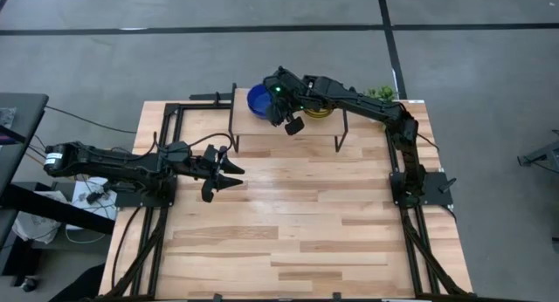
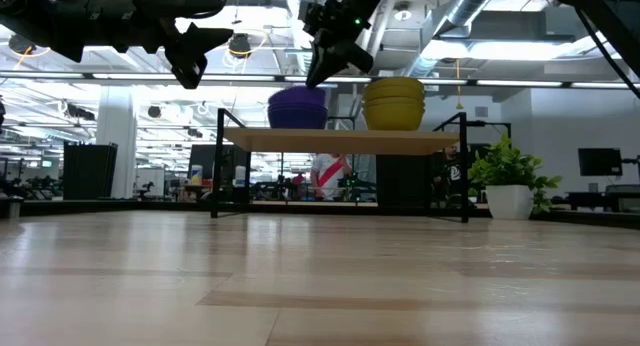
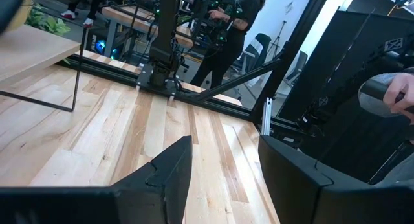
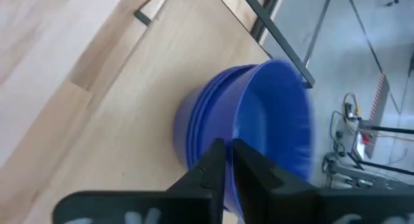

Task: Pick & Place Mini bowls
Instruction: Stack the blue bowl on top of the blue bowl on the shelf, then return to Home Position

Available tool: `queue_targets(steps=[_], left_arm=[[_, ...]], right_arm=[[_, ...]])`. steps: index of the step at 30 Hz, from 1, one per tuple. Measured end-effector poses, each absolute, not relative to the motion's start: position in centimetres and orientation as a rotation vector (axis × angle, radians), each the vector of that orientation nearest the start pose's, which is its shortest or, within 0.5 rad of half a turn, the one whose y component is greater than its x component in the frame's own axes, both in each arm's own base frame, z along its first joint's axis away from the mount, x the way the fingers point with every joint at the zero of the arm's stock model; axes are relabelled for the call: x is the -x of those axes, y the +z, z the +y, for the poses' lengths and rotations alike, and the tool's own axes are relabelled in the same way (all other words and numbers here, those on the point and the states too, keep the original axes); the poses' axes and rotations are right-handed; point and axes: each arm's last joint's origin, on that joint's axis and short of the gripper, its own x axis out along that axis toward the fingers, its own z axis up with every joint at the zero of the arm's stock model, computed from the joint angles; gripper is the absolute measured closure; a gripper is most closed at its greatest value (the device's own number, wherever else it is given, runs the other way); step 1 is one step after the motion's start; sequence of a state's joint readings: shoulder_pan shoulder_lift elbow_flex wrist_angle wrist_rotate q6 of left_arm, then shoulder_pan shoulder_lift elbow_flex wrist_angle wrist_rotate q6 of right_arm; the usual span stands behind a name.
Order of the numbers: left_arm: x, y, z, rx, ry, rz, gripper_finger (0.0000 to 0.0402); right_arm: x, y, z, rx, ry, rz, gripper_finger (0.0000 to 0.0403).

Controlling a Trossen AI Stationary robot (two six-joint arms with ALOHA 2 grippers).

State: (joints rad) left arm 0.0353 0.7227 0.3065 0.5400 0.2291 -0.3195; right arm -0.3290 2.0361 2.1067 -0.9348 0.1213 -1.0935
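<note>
A stack of glossy blue mini bowls (image 1: pixel 258 99) stands on a small raised wooden shelf (image 1: pixel 288 127) at the table's far middle. Beside it on the shelf is a stack of yellowish bowls (image 2: pixel 393 103), which my right arm partly hides in the high view. My right gripper (image 4: pixel 228 162) reaches down to the blue stack (image 4: pixel 213 120) from the table's right and is shut on the top bowl. My left gripper (image 1: pixel 229 173) hovers open over the table's left middle, with nothing between its fingers (image 3: pixel 174 172). My right gripper pinches the rim of the top blue bowl (image 4: pixel 234 141) on the side toward the arm. One finger (image 4: pixel 252 166) is over the bowl's inside and the other (image 4: pixel 212 164) is outside its wall. The fingers slant down from the table's right. The bowl sits in the stack below it.
The shelf stands on thin black legs (image 1: pixel 339 136) above the wooden table (image 1: pixel 297 223). A potted plant (image 2: pixel 510 176) stands at the far right corner. Black frame rails (image 1: pixel 166 136) run along the table's sides. Beyond the table, the left wrist view shows a person (image 3: pixel 226 30).
</note>
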Motion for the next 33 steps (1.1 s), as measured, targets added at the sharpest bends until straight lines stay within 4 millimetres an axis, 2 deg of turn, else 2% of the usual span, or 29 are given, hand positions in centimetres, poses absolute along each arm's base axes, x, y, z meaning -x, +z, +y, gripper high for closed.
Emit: queue_targets(steps=[13,16,20,23,27,31,33], left_arm=[[-16.6,24.6,-0.1,0.305,-0.211,-0.091,0.0225],[-16.6,24.6,-0.1,0.305,-0.212,-0.091,0.0225],[-16.6,24.6,-0.1,0.305,-0.211,-0.091,0.0225],[-16.6,24.6,-0.1,0.304,-0.212,-0.091,0.0224],[-16.6,24.6,-0.1,0.302,-0.212,-0.091,0.0225],[-16.6,24.6,-0.1,0.299,-0.212,-0.092,0.0224],[-16.6,24.6,-0.1,0.286,-0.211,-0.093,0.0224]], right_arm=[[-41.7,34.5,-14.4,0.877,0.087,0.978,0.0247],[-41.8,35.7,-14.0,0.892,0.066,0.933,0.0224],[-41.7,38.1,-13.5,0.864,-0.001,0.861,0.0215],[-41.4,39.8,-13.0,0.788,-0.051,0.808,0.0227],[-40.0,40.9,-12.3,0.623,0.033,0.777,0.0278],[-38.3,40.0,-13.1,0.382,0.178,0.849,0.0363],[-37.9,39.2,-13.6,0.303,0.221,0.882,0.0391]])
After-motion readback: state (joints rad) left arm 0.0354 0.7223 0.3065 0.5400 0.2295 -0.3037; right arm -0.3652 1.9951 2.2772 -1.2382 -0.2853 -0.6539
